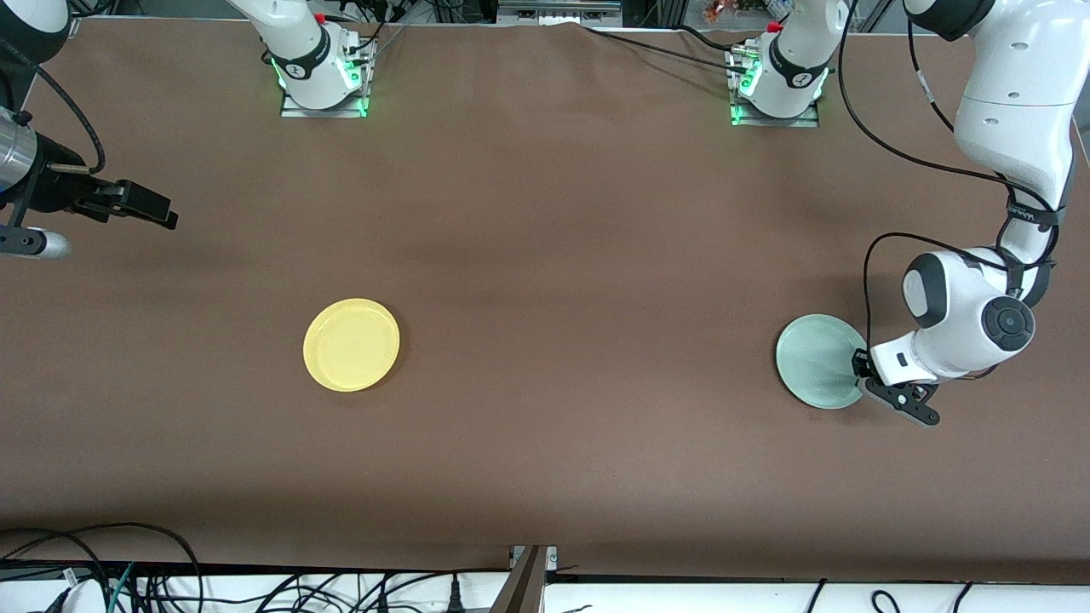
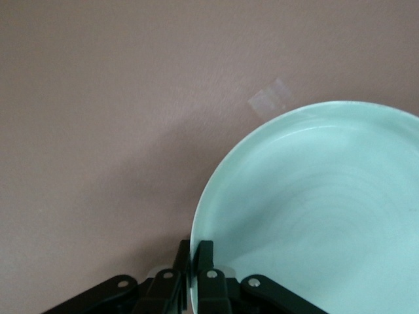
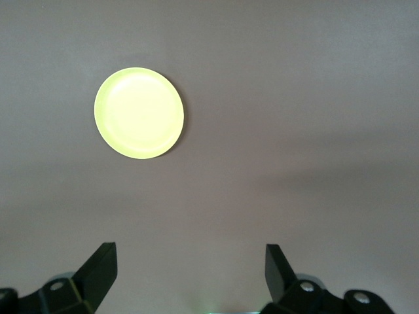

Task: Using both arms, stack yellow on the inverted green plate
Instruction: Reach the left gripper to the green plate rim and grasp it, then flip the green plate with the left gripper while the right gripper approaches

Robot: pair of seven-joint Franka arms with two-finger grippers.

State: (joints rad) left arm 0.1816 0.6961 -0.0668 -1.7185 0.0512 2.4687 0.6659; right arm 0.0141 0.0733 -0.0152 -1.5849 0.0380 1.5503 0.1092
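The brown table (image 1: 545, 281) carries two plates, well apart from each other, so the stacking itself has not begun.

The left arm is the one at work. Its claw (image 1: 860, 368) is clenched on the rim of the green plate (image 1: 816, 361), which sits toward the left arm's end of the table. In the left wrist view the two fingers (image 2: 204, 256) pinch the plate's edge (image 2: 314, 216), with its hollow face turned to the camera, and in the front view it still lies flat on the table. I judge the flip not to have begun: the plate is not yet lying upside down.

The right arm waits. Its claw (image 1: 149, 207) hangs released, jaws spread wide, over bare table at the right arm's end, farther from the front camera than the yellow plate (image 1: 351, 344).

The yellow plate lies flat and untouched, rim up, far from the green plate and toward the right arm's end. Left to do: turn over the green plate, set it down, then carry the yellow one onto it.
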